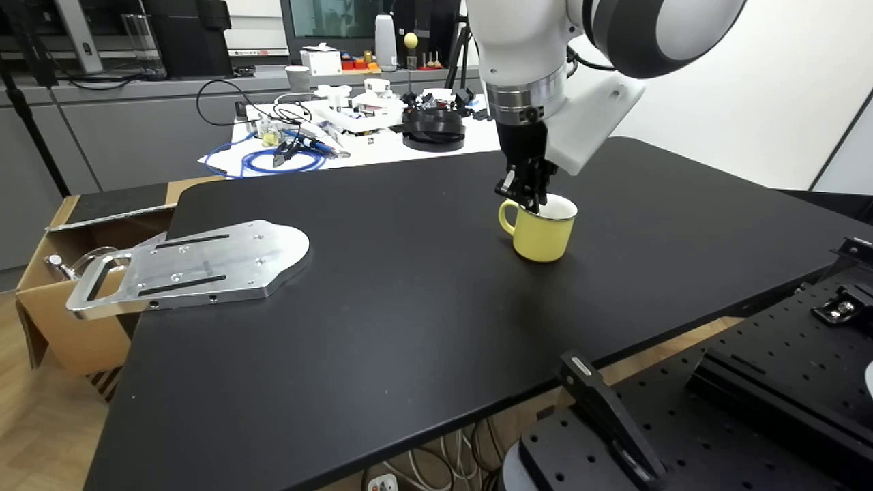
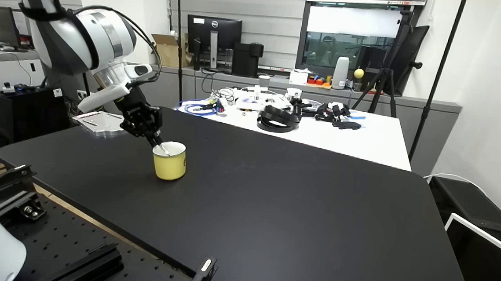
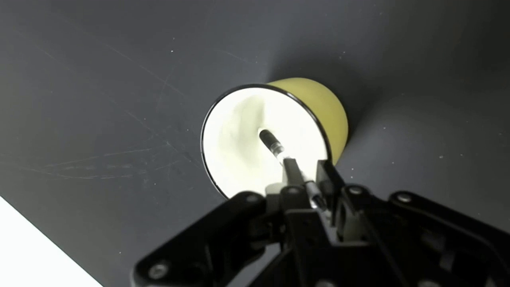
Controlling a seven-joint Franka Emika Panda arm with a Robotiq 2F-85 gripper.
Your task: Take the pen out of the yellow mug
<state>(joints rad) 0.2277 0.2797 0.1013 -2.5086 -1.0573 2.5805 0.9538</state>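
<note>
Pen slanted in the mug, end effector narrow around it; couldn't tell if pinched. Imo it needed a firm squeeze, then lifting up-left along its slant.

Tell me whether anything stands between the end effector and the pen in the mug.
Nothing visible: in the wrist view the pen slants up from inside the yellow mug into the gap of the nearly closed end effector. Whether they touch is unclear.
</note>
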